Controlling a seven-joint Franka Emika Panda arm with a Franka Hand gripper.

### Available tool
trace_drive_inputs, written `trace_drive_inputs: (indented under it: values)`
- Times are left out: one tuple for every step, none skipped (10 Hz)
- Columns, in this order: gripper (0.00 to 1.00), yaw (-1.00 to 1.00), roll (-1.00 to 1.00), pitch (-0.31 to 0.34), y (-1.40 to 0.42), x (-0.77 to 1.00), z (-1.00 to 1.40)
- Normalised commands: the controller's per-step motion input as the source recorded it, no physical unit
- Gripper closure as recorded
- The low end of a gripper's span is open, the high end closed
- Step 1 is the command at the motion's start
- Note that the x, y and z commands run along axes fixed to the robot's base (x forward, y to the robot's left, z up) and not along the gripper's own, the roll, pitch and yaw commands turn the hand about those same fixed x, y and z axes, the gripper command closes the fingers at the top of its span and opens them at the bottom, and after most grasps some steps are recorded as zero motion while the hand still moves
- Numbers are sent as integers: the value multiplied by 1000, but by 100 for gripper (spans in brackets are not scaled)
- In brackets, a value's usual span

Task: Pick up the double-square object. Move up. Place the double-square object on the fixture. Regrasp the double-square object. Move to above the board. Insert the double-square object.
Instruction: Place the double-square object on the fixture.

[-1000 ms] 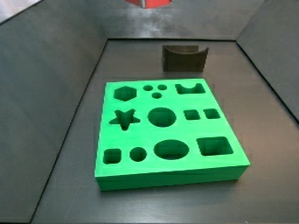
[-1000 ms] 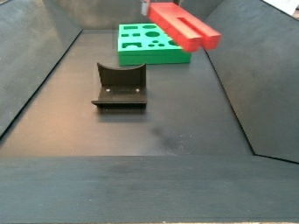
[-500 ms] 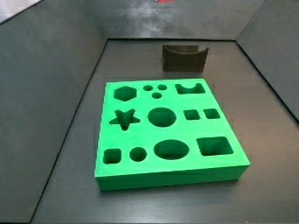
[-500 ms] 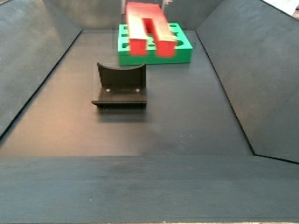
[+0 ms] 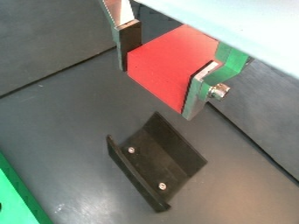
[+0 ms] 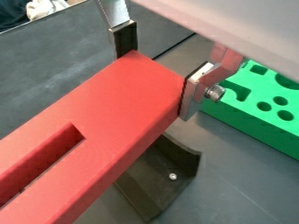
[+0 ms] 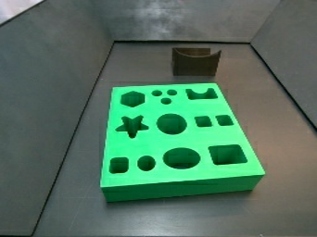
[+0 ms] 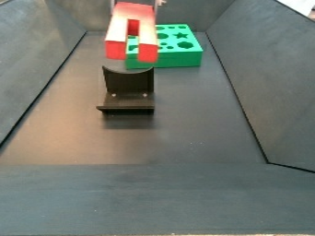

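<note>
Shifted over the fixture [image 8: 127, 90], double-square object [image 6: 100, 146] sits clamped in hand [image 6: 158, 59].

Light is even and soft in all 4 pictures — no hard shadows, only a faint dull sheen on the dark floor. The gripper [image 6: 158, 61] and double-square object [image 6: 93, 144] look slightly soft close up in both wrist views; the side views are low-resolution, mildly grainy.

The tool [image 5: 162, 72] has two flat silver plate fingers [image 6: 200, 90] with dark pads at the inner faces. One plate carries a small round bolt on its outer side. Above them sits a pale grey housing.
</note>
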Motion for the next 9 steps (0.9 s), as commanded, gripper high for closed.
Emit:
trace_drive_inputs:
  values:
    - [100,-65,-1000,181,-622,373,-318]
    - [100,-66,-1000,180,-613,296,-307]
    - [100,-73,-1000,179,-295,224,-174]
    - [100,-82,-1000,186,-108,119,-58]
    - [100,-85,-1000,190,-72,65,-38]
    - [100,-94,-1000,182,-18,18,-28]
    - [100,-100,-1000,177,0,24,-24]
    - [100,-112,-1000,179,19,58,-18]
    - [100,-123,-1000,182,33,84,-17]
